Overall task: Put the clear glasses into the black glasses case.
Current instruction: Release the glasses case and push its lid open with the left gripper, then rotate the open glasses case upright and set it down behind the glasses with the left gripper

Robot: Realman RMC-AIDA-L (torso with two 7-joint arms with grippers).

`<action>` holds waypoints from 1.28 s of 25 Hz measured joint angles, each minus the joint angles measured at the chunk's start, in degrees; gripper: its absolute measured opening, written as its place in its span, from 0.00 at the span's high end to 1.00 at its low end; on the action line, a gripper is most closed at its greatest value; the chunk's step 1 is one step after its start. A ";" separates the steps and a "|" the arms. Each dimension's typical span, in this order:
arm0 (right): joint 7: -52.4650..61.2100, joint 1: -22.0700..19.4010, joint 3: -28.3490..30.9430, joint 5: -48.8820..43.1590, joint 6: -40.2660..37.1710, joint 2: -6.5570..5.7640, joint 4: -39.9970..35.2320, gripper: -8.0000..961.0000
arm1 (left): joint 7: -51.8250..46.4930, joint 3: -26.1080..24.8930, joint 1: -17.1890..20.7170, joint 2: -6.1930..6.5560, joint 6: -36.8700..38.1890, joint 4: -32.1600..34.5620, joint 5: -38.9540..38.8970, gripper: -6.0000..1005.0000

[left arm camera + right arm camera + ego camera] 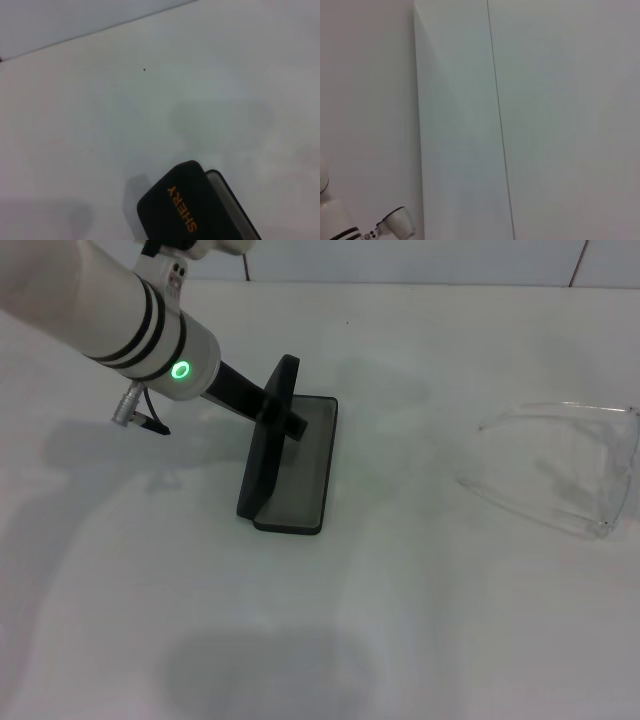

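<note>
The black glasses case (300, 465) lies open in the middle of the white table, grey lining up, with its lid (272, 430) standing nearly upright. My left gripper (279, 420) reaches in from the upper left and straddles the lid. One finger (295, 426) shows on the lid's inner side, so the gripper is shut on the lid. In the left wrist view the lid's outside (182, 207) shows close up with orange lettering. The clear glasses (570, 470) rest on the table at the far right, well apart from the case. My right gripper is out of view.
The white table (400, 620) spreads around the case, and a tiled wall edge (420, 280) runs along the back. The right wrist view shows only a white wall and a white robot part (340, 227) in one corner.
</note>
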 joint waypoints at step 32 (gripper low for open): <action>-0.04 -1.06 5.16 1.56 -2.32 0.06 3.56 0.24 | 38.16 21.96 20.49 -0.17 -3.44 33.16 -6.57 0.79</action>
